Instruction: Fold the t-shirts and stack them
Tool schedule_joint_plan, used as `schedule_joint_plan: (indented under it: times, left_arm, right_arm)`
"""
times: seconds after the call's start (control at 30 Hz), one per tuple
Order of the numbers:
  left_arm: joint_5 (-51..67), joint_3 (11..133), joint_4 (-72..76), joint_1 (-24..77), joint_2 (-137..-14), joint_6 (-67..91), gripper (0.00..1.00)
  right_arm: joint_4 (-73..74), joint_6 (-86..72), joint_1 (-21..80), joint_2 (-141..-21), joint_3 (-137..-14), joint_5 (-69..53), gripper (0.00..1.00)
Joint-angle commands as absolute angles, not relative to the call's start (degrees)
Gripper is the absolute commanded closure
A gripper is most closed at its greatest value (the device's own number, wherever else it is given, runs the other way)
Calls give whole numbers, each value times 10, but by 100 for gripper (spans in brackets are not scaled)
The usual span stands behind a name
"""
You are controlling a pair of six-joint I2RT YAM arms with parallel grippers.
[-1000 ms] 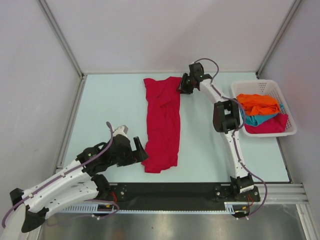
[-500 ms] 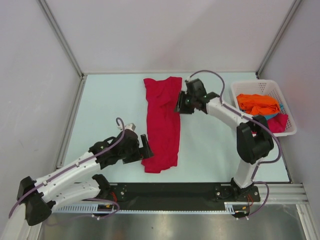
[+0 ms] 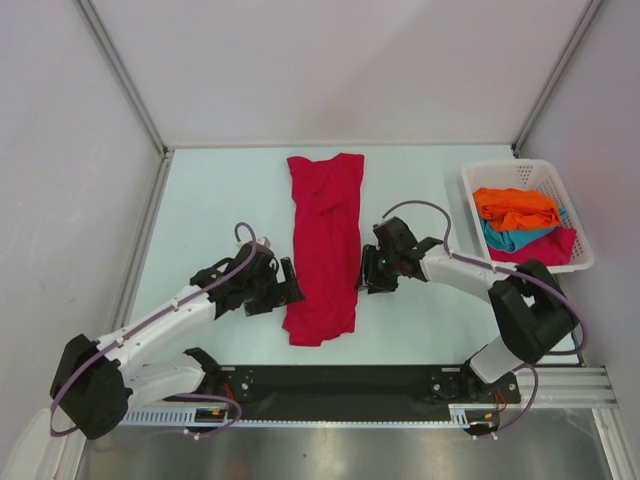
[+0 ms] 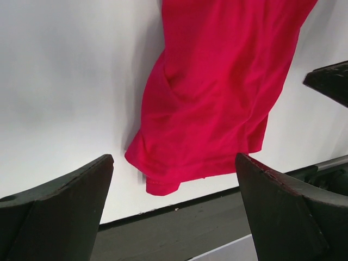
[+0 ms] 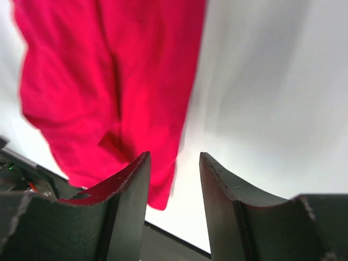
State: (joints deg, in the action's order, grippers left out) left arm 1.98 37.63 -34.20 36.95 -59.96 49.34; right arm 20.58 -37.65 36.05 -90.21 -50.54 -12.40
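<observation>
1. Your left gripper [image 3: 288,283] is spread wide and empty. Your right gripper [image 3: 366,272] is parted less, with nothing between its jaws.
2. Between them the red t-shirt [image 3: 325,235] lies as a long strip. It looks light and limp and will likely bunch, so pinch its side edges.
3. The table [image 3: 215,200] looks smooth, so expect sliding. The basket [image 3: 520,168] at the right holds the orange t-shirt [image 3: 515,205] and the teal t-shirt [image 3: 508,240]. Walls stand close.

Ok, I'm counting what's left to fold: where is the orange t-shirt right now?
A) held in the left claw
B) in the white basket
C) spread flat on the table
B: the orange t-shirt lies bunched on top inside the white basket at the table's right.
</observation>
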Motion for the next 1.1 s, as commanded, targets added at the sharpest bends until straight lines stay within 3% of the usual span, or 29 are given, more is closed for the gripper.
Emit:
schedule_joint_plan:
  times: [0.0,0.5,1.07]
  left_arm:
    - [53,389,-294,364,-624,475,0]
    - [67,339,-265,365,-645,482,1]
    - [86,276,-200,365,-685,492,0]
  right_arm:
    - [191,-388,365,-858,-493,-119,53]
    - [172,-435,408,-802,-412,-119,52]
    - [115,-472,477,-870,-418,-120,52]
